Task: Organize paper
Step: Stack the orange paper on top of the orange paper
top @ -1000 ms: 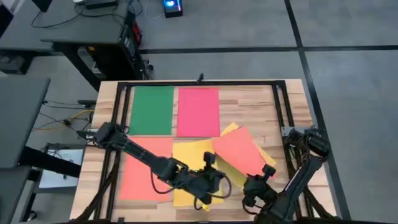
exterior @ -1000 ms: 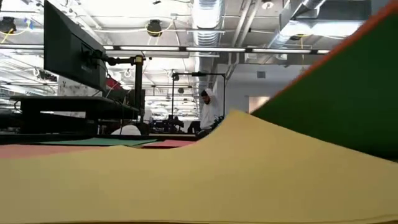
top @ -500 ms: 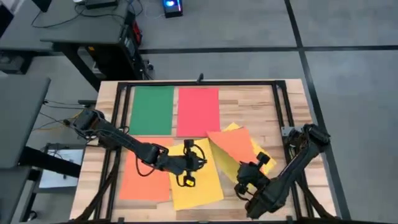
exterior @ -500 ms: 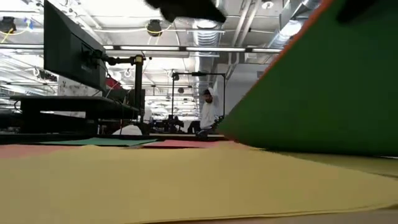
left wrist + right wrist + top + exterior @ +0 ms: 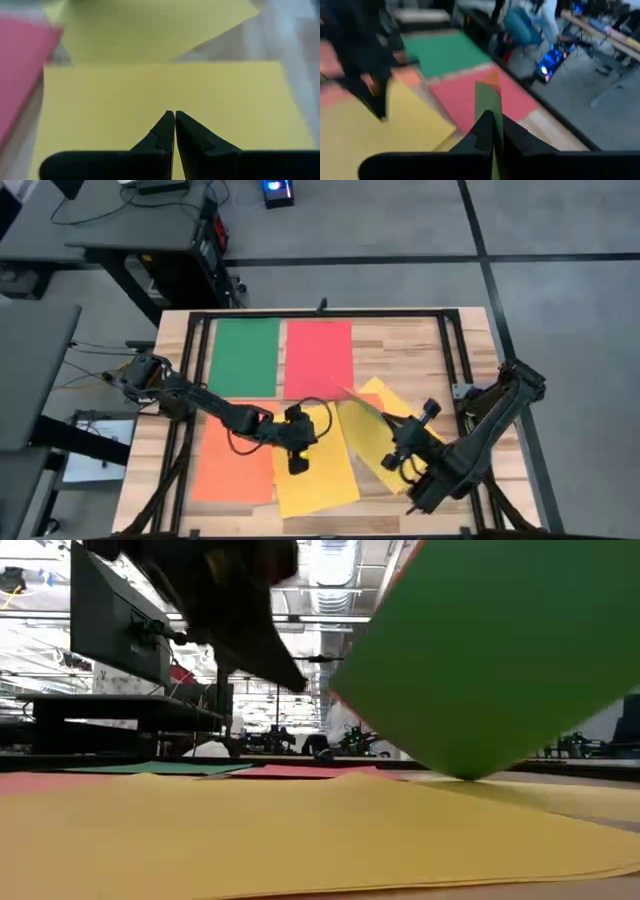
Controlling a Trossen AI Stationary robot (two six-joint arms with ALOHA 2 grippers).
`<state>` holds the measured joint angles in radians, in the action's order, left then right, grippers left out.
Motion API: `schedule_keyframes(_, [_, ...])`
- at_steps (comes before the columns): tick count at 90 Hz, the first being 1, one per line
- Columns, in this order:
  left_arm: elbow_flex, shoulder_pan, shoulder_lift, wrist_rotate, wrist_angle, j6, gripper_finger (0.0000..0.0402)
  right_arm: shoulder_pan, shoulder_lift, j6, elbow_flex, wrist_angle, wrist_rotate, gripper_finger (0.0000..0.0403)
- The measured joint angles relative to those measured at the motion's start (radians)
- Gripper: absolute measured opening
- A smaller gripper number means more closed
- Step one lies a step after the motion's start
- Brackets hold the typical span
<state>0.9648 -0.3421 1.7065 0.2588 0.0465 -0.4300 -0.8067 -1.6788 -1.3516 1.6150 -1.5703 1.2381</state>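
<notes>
Over the table (image 5: 470, 340), the right hand (image 5: 493, 121) pinches a half-hidden sheet (image 5: 480, 650).

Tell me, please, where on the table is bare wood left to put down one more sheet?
Bare wood lies right of the pink-red sheet, up to the black frame. The near half is crowded: orange sheet, yellow sheet, both arms, and the right gripper lifting a sheet.

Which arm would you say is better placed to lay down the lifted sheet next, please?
Probably the right: its gripper is shut on the lifted sheet, green underneath. The left gripper is shut, empty, above the yellow sheet.
</notes>
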Motion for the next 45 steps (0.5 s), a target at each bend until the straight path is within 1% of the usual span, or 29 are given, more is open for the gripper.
schedule_keyframes(14, [0.000,0.022,0.065,-0.074,0.015,-0.016,0.0000,-0.051,0.058,0.058,0.043,0.004,0.176,0.0000])
schedule_keyframes(18, [0.002,0.026,0.078,-0.075,0.015,-0.011,0.0000,-0.062,0.069,0.083,0.067,0.007,0.210,0.0000])
schedule_keyframes(29, [0.004,0.037,0.093,-0.078,0.014,0.004,0.0000,-0.081,0.080,0.209,0.117,0.055,0.256,0.0000])
schedule_keyframes(45, [0.004,0.037,0.094,-0.083,0.057,0.054,0.0000,-0.086,0.081,0.406,0.177,0.140,0.284,0.0000])
